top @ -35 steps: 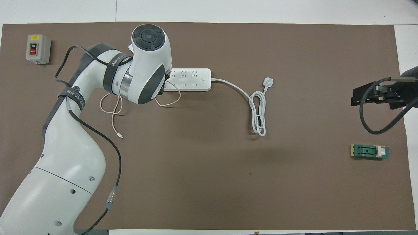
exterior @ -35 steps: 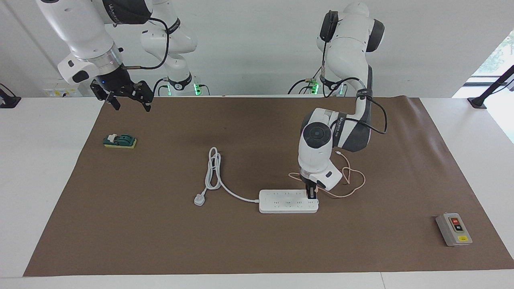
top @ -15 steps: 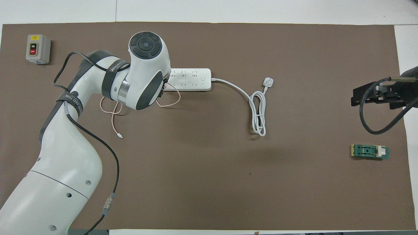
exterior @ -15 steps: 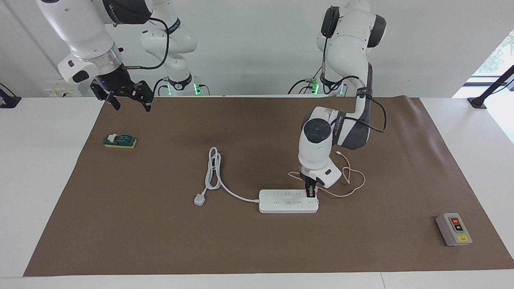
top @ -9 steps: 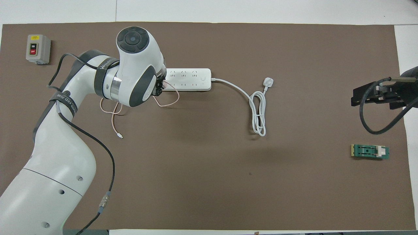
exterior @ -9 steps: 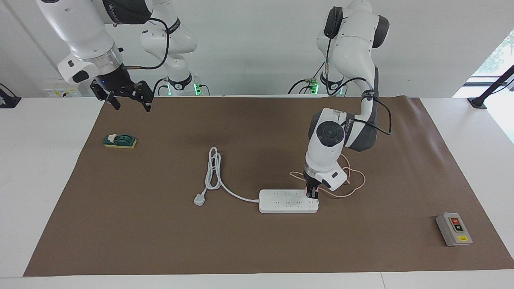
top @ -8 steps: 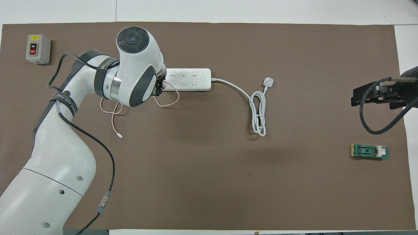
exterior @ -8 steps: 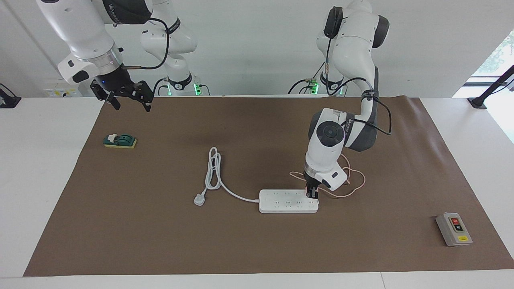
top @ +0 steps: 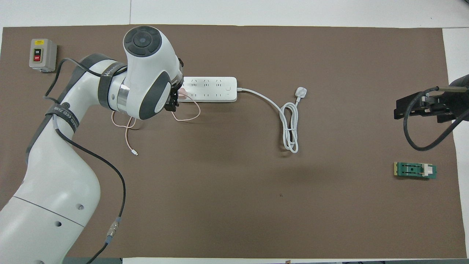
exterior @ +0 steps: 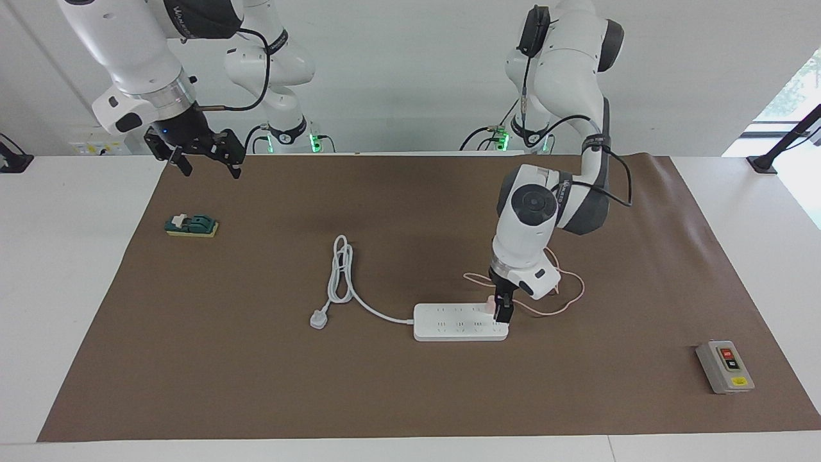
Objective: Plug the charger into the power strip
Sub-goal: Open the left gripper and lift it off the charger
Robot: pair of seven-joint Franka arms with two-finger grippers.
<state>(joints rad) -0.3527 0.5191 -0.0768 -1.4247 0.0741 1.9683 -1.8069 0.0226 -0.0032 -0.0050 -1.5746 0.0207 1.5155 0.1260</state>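
mat: brown sheet [exterior: 256,385] covers most of the white table [exterior: 64,289]; everything below lies on it or hangs over it.
left arm: comes in from its own end of the table, bent down over the middle of the mat; in the overhead view its bulk hides one end of the strip.
right arm: waits raised over its own end of the mat.
power strip: white power strip [exterior: 458,323] [top: 212,88] flat on the mat, about mid-table, long side running along the table; thick white cord leaves the end toward the right arm's end of the table.
cord: white cord [exterior: 340,273] [top: 289,124] folded in a loose loop nearer to the robots than the strip, ends in a white three-pin plug [exterior: 319,319] [top: 301,91] lying loose on the mat.
button box: grey button box [exterior: 725,366] [top: 43,55] with red and black buttons, toward the left arm's end of the table, farther from the robots than the strip.
green block: small green and yellow block [exterior: 191,226] [top: 415,170] toward the right arm's end, well apart from the strip.
left gripper: left gripper [exterior: 501,310] [top: 175,99] low at the strip's end toward the left arm's end of the table; fingers look parted, one dark finger beside the charger; cannot tell if it touches.
right gripper: right gripper [exterior: 204,162] [top: 421,107] fingers spread wide, holding nothing.
charger: pale pink charger [exterior: 491,301] [top: 181,89] sits on the strip's end socket nearest the left gripper; how deep it is seated cannot be told.
charger cable: thin pink cable [exterior: 567,292] [top: 126,126] lies in loose loops on the mat beside that strip end, nearer to the robots, its free tip loose.
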